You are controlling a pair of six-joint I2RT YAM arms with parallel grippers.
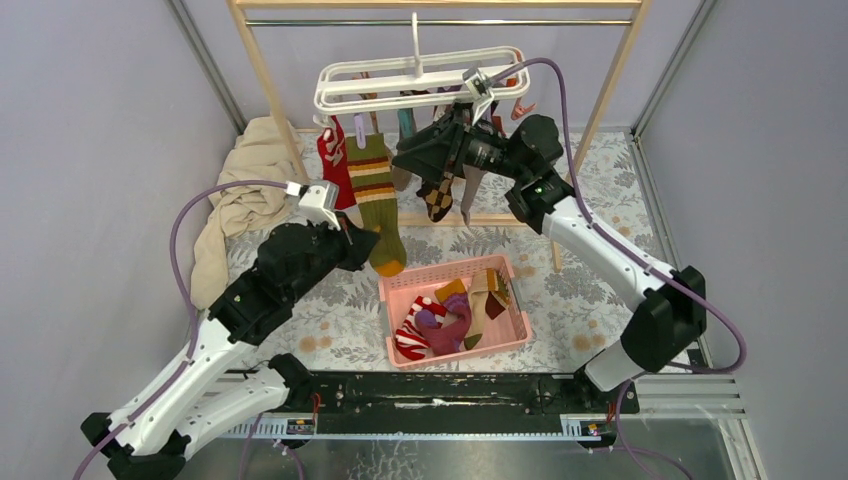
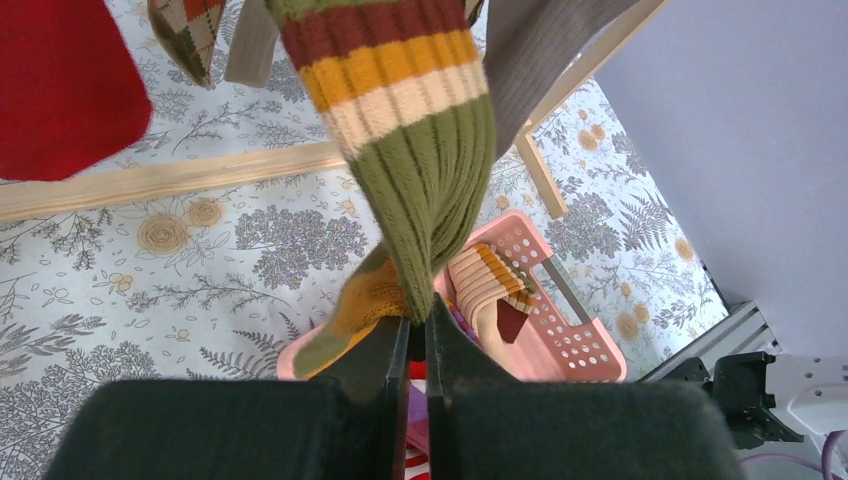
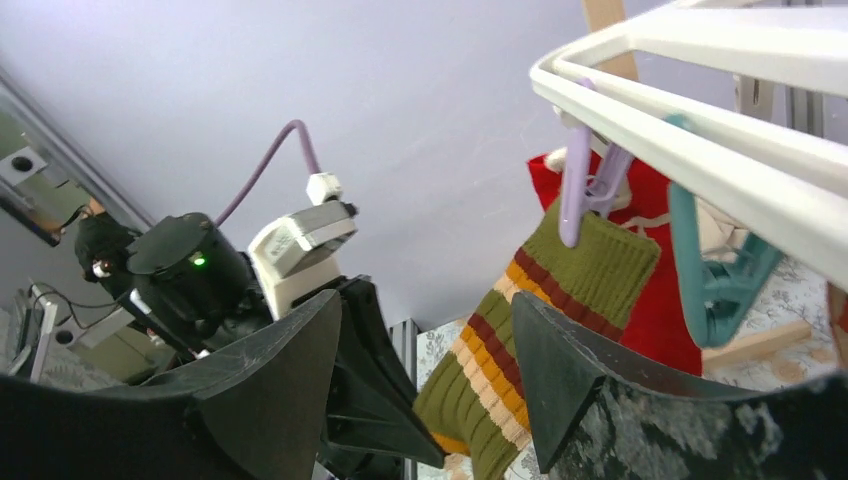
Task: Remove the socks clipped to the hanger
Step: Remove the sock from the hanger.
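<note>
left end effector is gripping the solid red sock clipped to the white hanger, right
No. The left end effector is shut on the olive-green ribbed sock with maroon, orange and cream stripes, not the solid red sock; the left wrist view shows it. It is clipped to the white plastic hanger.

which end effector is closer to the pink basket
Left: left end effector grips the olive striped sock near the pink basket; right end effector is up by the hanger.

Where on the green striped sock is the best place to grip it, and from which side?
Probably low on its free foot end, from the front left: the sock hangs straight down, its cuff pinned by a purple clip on the hanger. The left hand is shut there.
</note>
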